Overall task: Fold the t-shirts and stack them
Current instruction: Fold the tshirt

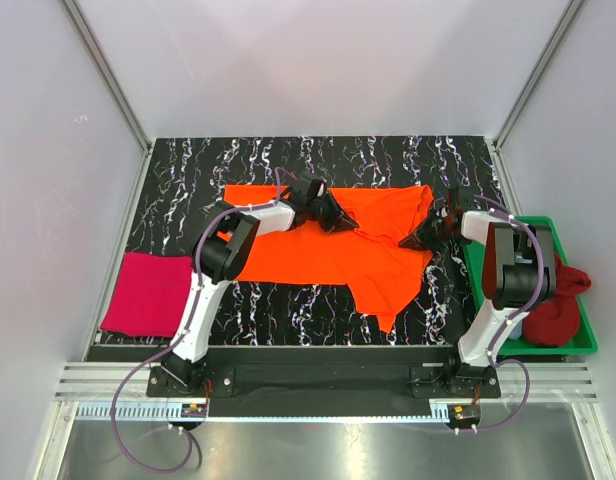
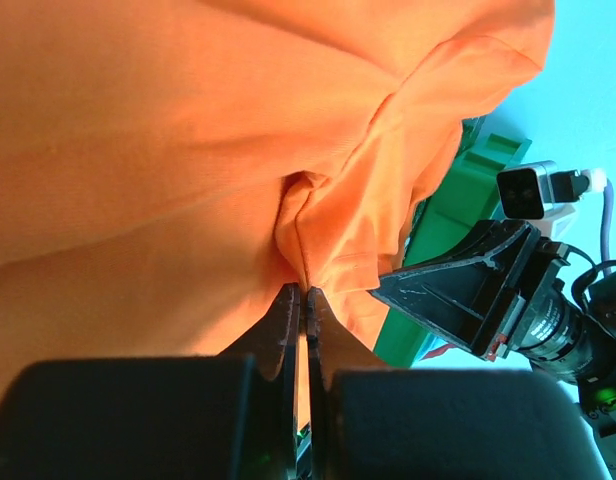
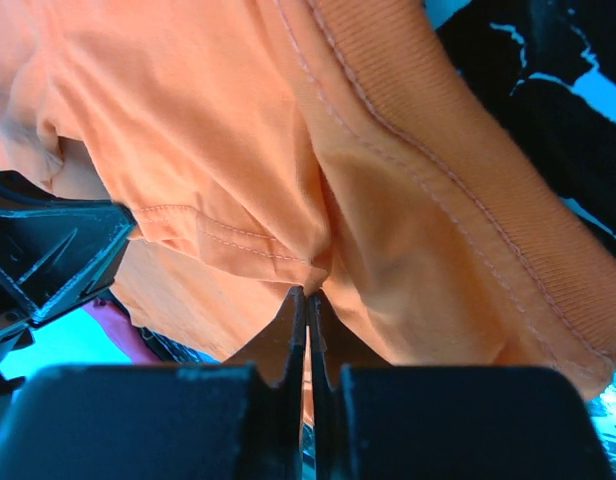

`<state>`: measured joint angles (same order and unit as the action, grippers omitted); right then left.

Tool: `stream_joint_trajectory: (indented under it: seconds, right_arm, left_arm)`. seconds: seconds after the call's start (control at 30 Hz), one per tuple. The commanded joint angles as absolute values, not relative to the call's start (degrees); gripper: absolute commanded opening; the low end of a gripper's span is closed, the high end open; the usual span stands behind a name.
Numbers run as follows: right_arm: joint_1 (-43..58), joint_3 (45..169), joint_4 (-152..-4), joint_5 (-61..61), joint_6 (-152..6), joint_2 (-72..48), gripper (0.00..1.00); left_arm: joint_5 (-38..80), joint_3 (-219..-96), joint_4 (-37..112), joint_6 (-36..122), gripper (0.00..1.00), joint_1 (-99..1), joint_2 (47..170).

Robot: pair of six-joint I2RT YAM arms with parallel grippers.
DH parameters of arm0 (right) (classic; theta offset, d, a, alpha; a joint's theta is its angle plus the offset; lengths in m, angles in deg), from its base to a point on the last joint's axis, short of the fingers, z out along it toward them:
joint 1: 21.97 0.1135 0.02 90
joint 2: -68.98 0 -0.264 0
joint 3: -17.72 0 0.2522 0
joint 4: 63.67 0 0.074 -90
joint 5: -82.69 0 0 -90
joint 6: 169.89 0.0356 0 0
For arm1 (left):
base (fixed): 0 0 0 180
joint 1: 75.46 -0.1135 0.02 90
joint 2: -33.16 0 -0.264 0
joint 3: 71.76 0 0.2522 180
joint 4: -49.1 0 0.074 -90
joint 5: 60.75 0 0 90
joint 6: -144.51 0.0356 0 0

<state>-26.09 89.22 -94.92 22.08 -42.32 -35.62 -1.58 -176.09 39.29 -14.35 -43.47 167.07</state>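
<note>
Nearest, at the lower left of the top view, the pink shirt (image 1: 148, 295) lies folded flat on the black marbled table (image 1: 278, 305), just inside its left edge. At the lower right, the green tray (image 1: 585, 345) sits beside the table with the dark red shirt (image 1: 558, 310) bunched inside it.

Further in, the orange shirt (image 1: 328, 255) is spread across the middle of the table. Its lower right part hangs toward the near edge in a point, and its upper right corner is rumpled.

The left gripper (image 1: 350, 227) reaches in from the left and comes down on the shirt's upper middle. In the left wrist view its fingers (image 2: 288, 310) are pressed together, with a raised fold of the orange shirt (image 2: 188, 150) pinched at their tips.

The right gripper (image 1: 406, 241) points left at the shirt's right edge, near the other gripper. In the right wrist view its fingers (image 3: 293, 310) are likewise closed, nipping a pleat of the orange shirt (image 3: 238, 150) just below a stitched hem.

Beyond both grippers, the far strip of the table runs to the back wall.
</note>
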Motion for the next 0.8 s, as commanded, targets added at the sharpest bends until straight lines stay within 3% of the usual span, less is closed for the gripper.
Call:
stream_joint_trajectory:
  seconds: [0.0,0.37,0.77]
  right_arm:
    - [-25.92,91.25,-97.46,20.99,-44.02,-32.55,0.00]
    - [-25.92,87.39,-101.59,20.64,-43.94,-22.52,0.00]
    - [-25.84,82.38,-101.77,20.73,-44.38,-22.78,0.00]
  left_arm:
    - [-0.81,-180.17,36.76,-12.03,0.00,-43.29,165.35]
    - [-2.47,-180.09,32.09,-10.61,0.00,-43.21,162.98]
    - [-2.39,-178.94,28.06,-7.90,0.00,-44.17,161.92]
